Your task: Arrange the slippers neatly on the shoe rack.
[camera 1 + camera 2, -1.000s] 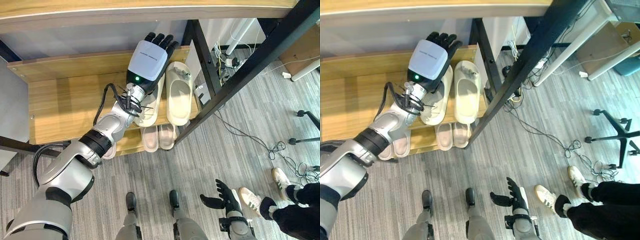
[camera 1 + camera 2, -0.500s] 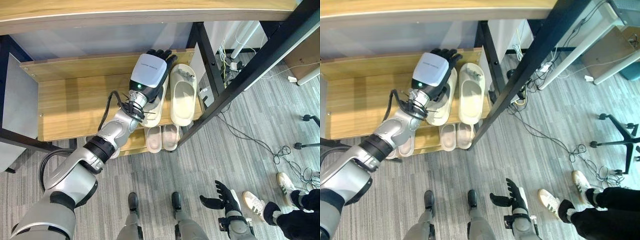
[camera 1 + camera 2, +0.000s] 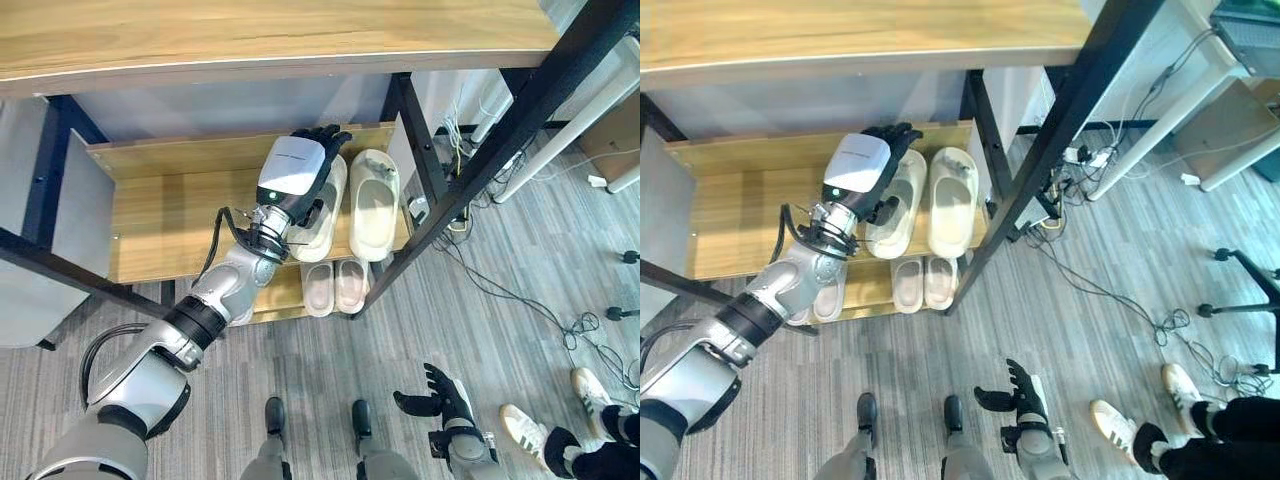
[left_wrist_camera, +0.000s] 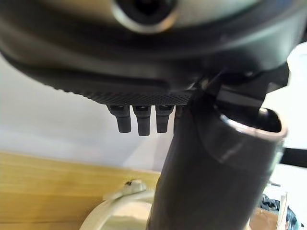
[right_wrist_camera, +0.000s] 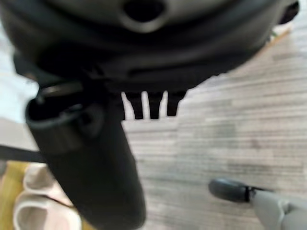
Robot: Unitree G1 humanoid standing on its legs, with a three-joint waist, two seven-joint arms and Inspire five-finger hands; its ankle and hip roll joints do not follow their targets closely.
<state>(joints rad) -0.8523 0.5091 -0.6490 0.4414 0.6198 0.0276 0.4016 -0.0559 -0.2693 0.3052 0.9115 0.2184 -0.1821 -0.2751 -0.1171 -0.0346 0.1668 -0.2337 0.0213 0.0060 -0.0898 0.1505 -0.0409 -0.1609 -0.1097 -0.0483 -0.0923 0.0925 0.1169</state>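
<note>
1. two cream slippers lie side by side on the middle shelf [image 3: 180, 215] of the shoe rack, toes toward the back wall: the left slipper [image 3: 322, 215] under the robot's hand, the right slipper [image 3: 373, 203] just beside it, close to the shelf's right end.
2. the left hand [image 3: 298, 170] reaches in over the left slipper, fingers stretched forward and slightly bent over its toe end; whether they press it cannot be told.
3. the shelf to the left of the pair is bare wood, wide open room up to the grey side panel [image 3: 78, 215].
4. the right slipper sits near the rack's black upright post [image 3: 420, 150], little room there; a slanting black bar [image 3: 500, 120] crosses in front.
5. on the lower shelf, a smaller pale pair [image 3: 335, 286] stands at the front edge.
6. the top board [image 3: 270, 40] overhangs the shelf.
7. the right hand [image 3: 435, 402] hangs low over the grey floor [image 3: 300, 350], fingers spread, holding nothing.
8. a person's white shoe [image 3: 524, 424] and dark trouser leg show at the lower right, with cables [image 3: 520, 300] on the floor.
</note>
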